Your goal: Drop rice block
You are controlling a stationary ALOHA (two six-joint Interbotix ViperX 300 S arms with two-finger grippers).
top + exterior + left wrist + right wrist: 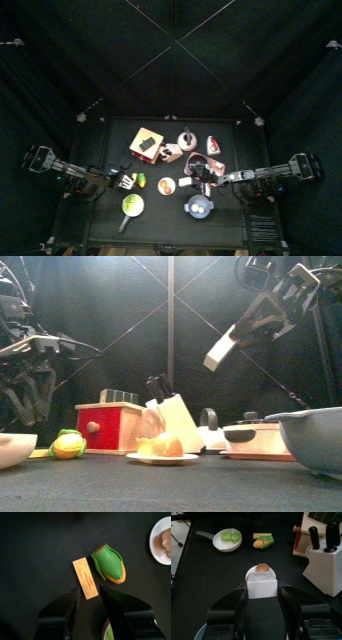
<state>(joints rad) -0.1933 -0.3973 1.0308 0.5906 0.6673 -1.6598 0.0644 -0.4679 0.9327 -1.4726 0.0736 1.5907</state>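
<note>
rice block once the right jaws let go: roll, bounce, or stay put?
Probably stays put: the rice block looks flat-sided and boxy, so rolling seems unlikely. It keeps its shape in the right gripper, so likely stiff. Held high and tilted in the front view, it may land on an edge and tip over.

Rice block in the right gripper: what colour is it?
White, with a grey-speckled top: the rice block shows best in the right wrist view, clamped in the right gripper.
</note>
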